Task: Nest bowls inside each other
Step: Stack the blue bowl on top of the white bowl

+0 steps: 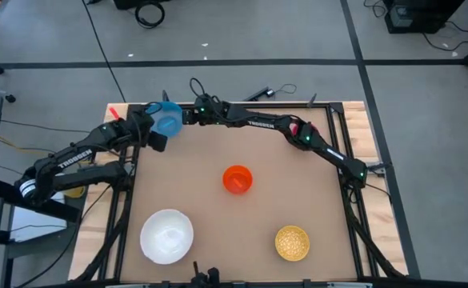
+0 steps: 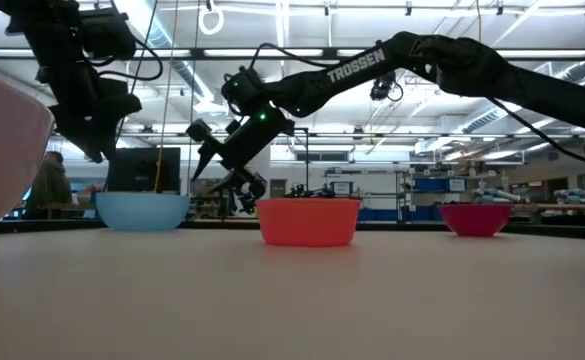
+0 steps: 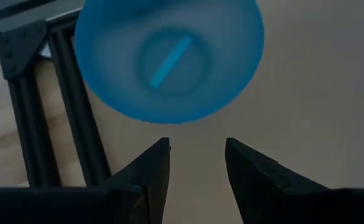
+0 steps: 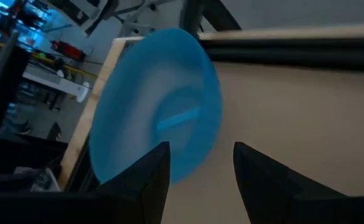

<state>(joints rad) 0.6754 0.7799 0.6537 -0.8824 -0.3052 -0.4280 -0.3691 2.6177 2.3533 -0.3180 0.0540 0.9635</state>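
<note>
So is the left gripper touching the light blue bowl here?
Apart. The left wrist view shows the left gripper open, with bare table between its fingertips and the light blue bowl. The low view shows it above the bowl.

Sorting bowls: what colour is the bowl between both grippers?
Light blue bowl; left wrist view.

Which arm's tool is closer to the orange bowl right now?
Right, narrowly. The right tool sits up-left of the orange bowl, by the blue bowl. The left tool is farther left, on the blue bowl's other side.
</note>
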